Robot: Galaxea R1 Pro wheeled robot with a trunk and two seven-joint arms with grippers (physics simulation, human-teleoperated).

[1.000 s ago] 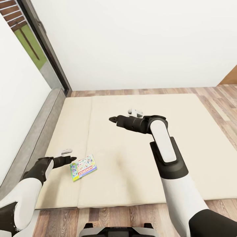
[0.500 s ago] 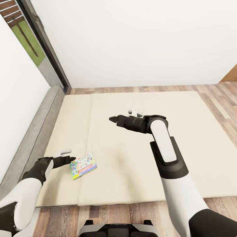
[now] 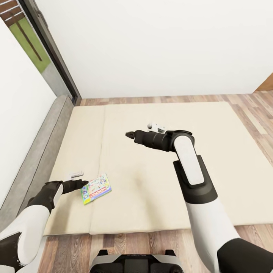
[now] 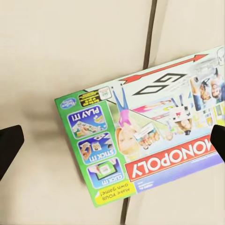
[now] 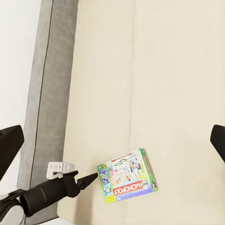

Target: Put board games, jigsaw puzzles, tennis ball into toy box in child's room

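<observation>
1. Setting: child's room with white walls and a wood plank floor [image 3: 129,242]. The bed [image 3: 159,182] fills the middle of the head view: a plain beige mattress with a lengthwise seam, and a grey headboard [image 3: 41,151] along the robot's left. A dark-framed glass door [image 3: 45,41] stands in the far left corner.
2. Board game [image 3: 96,189]: one flat printed box lies face up on the mattress near its front left part, straddling the seam and turned at a slant. The lid shows a red "MONOPOLY" band, a green side strip and a pale blue-green field.
3. Left gripper [image 3: 84,183]: low over the mattress, its tip just beside the box's left edge. In the left wrist view the two dark fingertips [image 4: 9,147] sit far apart at opposite edges of the frame, with the box between and beyond them. Contact with the box cannot be told.
4. Right gripper [image 3: 129,134]: held above the middle of the mattress, pointing toward the headboard side, well apart from the box. Its fingers [image 5: 9,147] are spread wide in the right wrist view, with nothing between them.
5. The robot's base [image 3: 132,263] sits at the front edge of the bed.
</observation>
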